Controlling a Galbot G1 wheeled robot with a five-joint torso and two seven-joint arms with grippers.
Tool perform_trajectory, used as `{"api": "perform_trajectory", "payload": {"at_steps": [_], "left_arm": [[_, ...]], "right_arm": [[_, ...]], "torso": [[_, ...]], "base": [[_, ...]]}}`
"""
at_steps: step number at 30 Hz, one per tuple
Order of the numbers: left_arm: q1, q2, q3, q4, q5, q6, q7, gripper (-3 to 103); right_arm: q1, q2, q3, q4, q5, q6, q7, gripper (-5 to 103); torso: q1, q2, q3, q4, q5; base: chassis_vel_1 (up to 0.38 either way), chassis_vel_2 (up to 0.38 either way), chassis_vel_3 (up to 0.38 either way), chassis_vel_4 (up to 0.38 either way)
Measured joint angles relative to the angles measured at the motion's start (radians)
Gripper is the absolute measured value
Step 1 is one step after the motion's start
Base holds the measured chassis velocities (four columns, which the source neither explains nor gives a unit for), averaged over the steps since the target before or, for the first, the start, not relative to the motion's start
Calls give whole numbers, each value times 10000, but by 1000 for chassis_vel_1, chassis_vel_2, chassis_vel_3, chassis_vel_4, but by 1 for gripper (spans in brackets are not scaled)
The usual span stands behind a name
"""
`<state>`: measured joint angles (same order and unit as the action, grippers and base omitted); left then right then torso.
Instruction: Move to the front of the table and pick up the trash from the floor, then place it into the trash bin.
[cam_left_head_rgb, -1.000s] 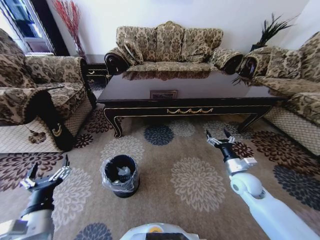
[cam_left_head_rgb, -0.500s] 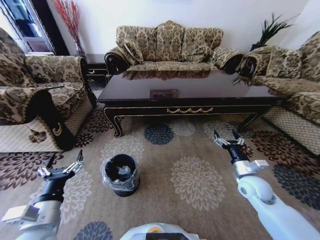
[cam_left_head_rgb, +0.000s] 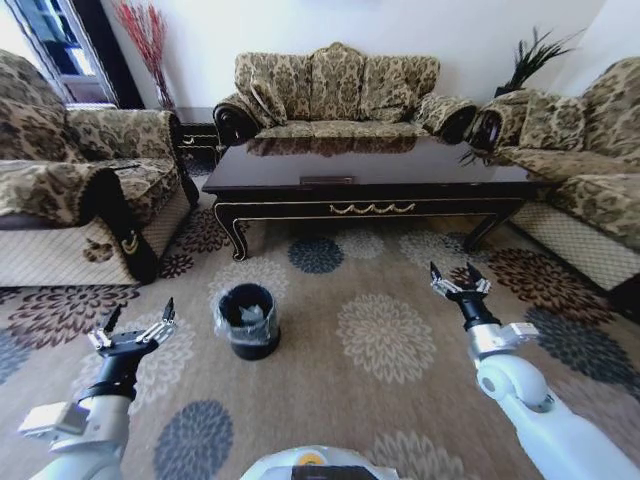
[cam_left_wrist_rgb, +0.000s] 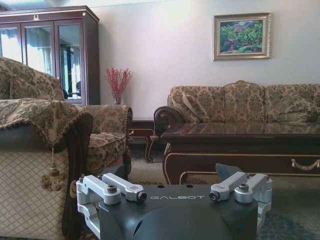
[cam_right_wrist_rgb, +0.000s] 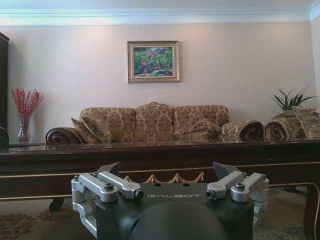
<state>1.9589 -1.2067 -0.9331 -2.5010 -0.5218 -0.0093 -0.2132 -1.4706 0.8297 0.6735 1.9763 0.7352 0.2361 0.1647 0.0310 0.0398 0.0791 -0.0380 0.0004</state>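
— Where does the counter (cam_left_head_rgb: 370, 178) sit?
— At twelve o'clock, with a sofa (cam_left_head_rgb: 335, 92) behind it and armchairs at ten (cam_left_head_rgb: 80, 190) and two (cam_left_head_rgb: 580, 160).
— And the trash bin (cam_left_head_rgb: 247, 320)?
— On the carpet (cam_left_head_rgb: 385, 340) at seven, before the counter, between the left tool (cam_left_head_rgb: 133, 335) at eight and the right tool (cam_left_head_rgb: 459, 281) at three.

trash bin (cam_left_head_rgb: 247, 320) contents unclear, perhaps white paper, right sofa (cam_left_head_rgb: 590, 170) cropped
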Motion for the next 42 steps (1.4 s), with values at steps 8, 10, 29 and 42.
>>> {"api": "perform_trajectory", "payload": {"at_steps": [8,10,29,42], "left_arm": [[-49,-27,282,6,160,1,1,100],[-85,-35,393,10,242,1,1,100],[-282,74,591,10,310,114,-19,100],[-360,90,689,10,320,230,-60,100]], "right_arm": [[-16,-11,29,-103,-20,3,-1,100],[9,-26,36,-144,-11,6,-6,100],[118,83,-224,-467,-62,137,-174,100],[62,59,-121,-407,-51,132,-264,100]], "torso": [[-1,0,-1,1,1],[-1,0,0,1,-10],[2,-2,5,2,-4],[1,-2,1,0,-5]], "base": [[353,-345,-367,344],[374,-402,-349,383],[179,-179,-183,190],[21,-22,-27,19]]}}
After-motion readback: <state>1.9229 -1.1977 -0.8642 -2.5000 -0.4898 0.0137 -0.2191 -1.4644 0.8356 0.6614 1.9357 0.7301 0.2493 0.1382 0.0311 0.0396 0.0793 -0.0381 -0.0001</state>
